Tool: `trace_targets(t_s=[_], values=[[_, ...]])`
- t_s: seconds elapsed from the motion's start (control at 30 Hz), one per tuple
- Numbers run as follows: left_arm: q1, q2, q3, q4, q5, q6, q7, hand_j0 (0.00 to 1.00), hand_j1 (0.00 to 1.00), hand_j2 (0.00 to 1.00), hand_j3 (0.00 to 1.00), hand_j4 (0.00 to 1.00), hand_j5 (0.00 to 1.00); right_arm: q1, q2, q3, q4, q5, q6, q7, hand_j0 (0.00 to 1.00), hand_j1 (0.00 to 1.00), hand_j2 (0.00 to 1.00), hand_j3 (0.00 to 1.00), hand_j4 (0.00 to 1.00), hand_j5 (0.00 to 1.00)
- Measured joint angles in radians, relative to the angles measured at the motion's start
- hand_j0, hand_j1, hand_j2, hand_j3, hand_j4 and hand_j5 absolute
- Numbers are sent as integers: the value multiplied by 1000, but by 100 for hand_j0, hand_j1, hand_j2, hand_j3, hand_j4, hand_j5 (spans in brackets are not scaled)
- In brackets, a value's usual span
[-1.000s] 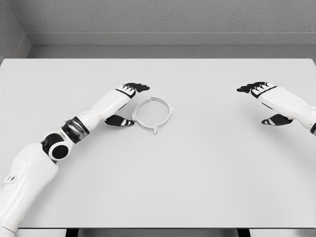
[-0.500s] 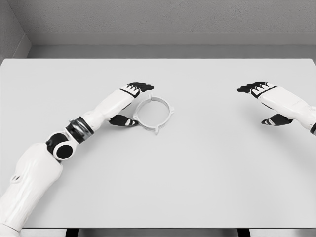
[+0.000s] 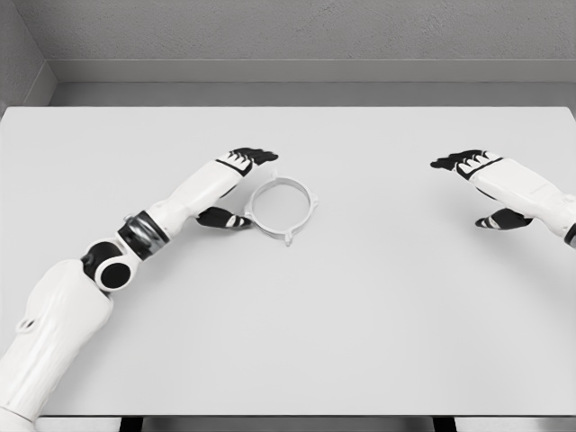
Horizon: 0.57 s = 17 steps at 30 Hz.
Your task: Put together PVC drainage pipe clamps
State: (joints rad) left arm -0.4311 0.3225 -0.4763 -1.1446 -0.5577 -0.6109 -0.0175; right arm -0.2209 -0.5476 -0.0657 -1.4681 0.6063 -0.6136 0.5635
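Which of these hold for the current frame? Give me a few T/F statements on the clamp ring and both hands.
1. The white clamp ring lies flat on the table. True.
2. The right hand is holding the ring. False: it is far from the ring, near the table's right side, fingers spread, holding nothing.
3. The left hand is just left of the ring, fingers above its upper left rim and thumb at its lower left. True.
4. The ring is lifted off the table. False: it rests on the surface.
5. A second clamp part lies next to the ring. False: only the one ring is visible.
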Motion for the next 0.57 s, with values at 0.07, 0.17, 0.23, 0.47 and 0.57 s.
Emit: trace_targets(t_s=[0.07,0.17,0.23,0.47,0.57], values=[[0,19,0,-8,5,0,0,100,100,100,100,100,100,0,1,0,0,0,0,0,100,100,100,100,100,100],[5,60,-3,-32,9,0,0,100,100,100,100,100,100,0,2,0,0,0,0,0,100,100,100,100,100,100],[9,116,-4,-63,10,0,0,100,100,100,100,100,100,0,3,0,0,0,0,0,100,100,100,100,100,100],[90,387,108,-114,30,0,0,100,100,100,100,100,100,0,4,0,0,0,0,0,100,100,100,100,100,100],[95,423,165,-111,34,0,1,100,100,100,100,100,100,0,4,0,0,0,0,0,100,100,100,100,100,100]])
